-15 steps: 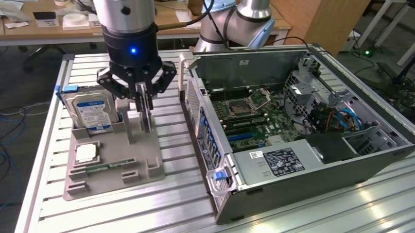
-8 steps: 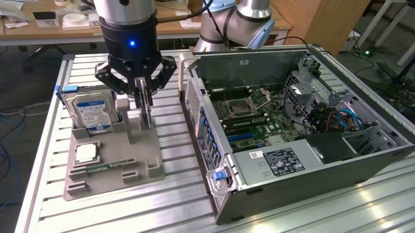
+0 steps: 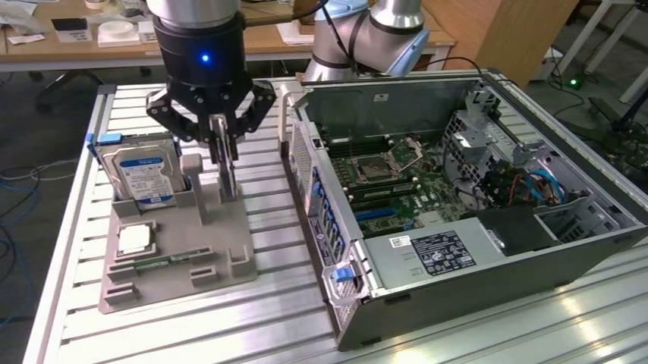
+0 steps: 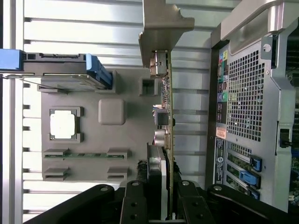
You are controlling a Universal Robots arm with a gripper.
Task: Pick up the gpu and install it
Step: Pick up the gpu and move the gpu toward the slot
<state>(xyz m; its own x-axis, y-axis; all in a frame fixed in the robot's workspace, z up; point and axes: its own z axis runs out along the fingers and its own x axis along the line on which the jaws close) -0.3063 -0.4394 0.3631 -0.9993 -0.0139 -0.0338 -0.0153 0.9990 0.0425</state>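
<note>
My gripper point(image 3: 224, 155) is shut on the gpu point(image 3: 229, 178), a thin card held upright and seen edge-on. It hangs above the grey holder tray point(image 3: 208, 243), close to the tray's upright post. I cannot tell whether the card's lower edge still touches the holder. In the wrist view the gpu point(image 4: 164, 116) runs away from the gripper point(image 4: 161, 198) along the tray's edge, with its silvery bracket point(image 4: 161, 28) at the far end. The open computer case point(image 3: 456, 212) lies to the exterior view's right of the gripper, its motherboard point(image 3: 405, 189) exposed.
On the tray, a hard drive point(image 3: 147, 176) with a blue-white label stands on edge. A square silver processor chip point(image 3: 135, 239) and a memory stick point(image 3: 167, 260) lie nearer the front. The case's rear wall point(image 4: 243, 98) stands close beside the card. The slatted metal table point(image 3: 233, 318) carries everything.
</note>
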